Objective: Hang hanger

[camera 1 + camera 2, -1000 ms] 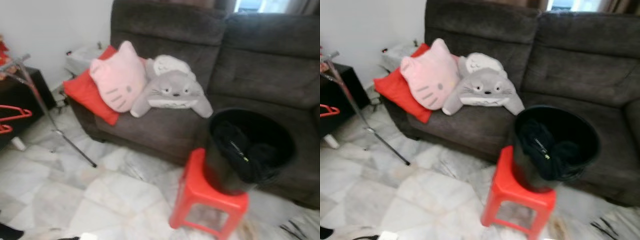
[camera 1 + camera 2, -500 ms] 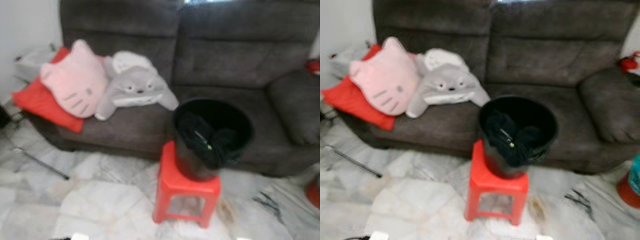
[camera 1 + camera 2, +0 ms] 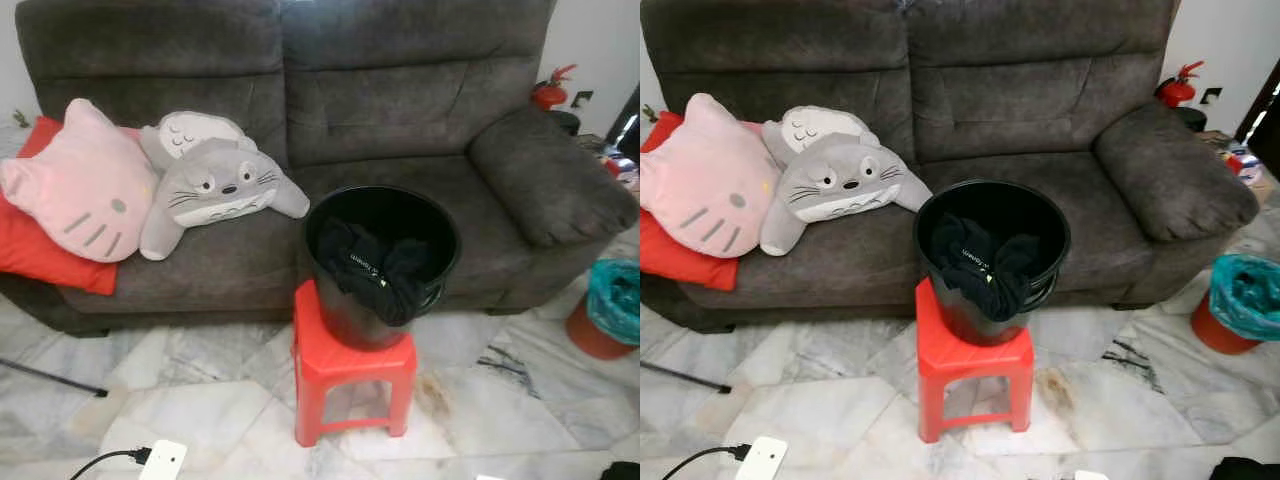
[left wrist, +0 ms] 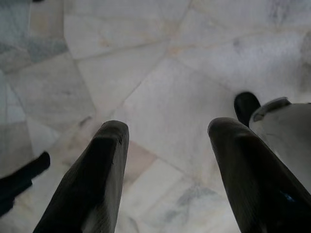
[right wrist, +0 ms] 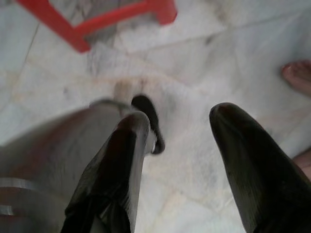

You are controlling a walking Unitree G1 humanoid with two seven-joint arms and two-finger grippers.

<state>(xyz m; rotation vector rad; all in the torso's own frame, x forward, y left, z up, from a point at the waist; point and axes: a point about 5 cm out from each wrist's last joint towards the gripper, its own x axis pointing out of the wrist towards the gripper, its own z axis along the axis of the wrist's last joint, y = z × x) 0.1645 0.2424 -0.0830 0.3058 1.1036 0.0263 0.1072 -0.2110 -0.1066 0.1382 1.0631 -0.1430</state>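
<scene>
- Here, a dark grey sofa (image 3: 400, 90) is spanning the back of the scene, its front edge meeting a pale marble floor (image 3: 200, 400).
- A pink cat-face cushion (image 3: 75, 185) is leaning at the sofa's left end, lying over a red cushion (image 3: 30, 250) that is reaching the seat's left edge.
- A grey plush creature (image 3: 215, 185) is lying just beside the pink cushion, toward the seat's middle, one limb touching the seat near the bucket's rim.
- A black bucket (image 3: 345, 320) is standing upright on a red stool (image 3: 350, 375), which is sitting on the floor right against the sofa's front edge, about midway along it.
- Dark clothing (image 3: 375, 270) is piled inside the bucket and drooping over its front rim.
- An orange bin with a teal liner (image 3: 610, 315) is standing on the floor by the sofa's right front corner.
- A red fire extinguisher (image 3: 548, 92) is showing behind the sofa's right arm.
- A white part of the robot's own arm with a black cable is showing at the near left.
- The left gripper (image 4: 167, 141) is hanging over bare marble, jaws released and spread apart, grasping nothing.
- The right gripper (image 5: 180, 128) is likewise hanging above the floor, jaws released, with a leg of the stool beyond it and a person's bare toes (image 5: 297, 77) near one side.
- The hanger itself cannot be made out among these things.
</scene>
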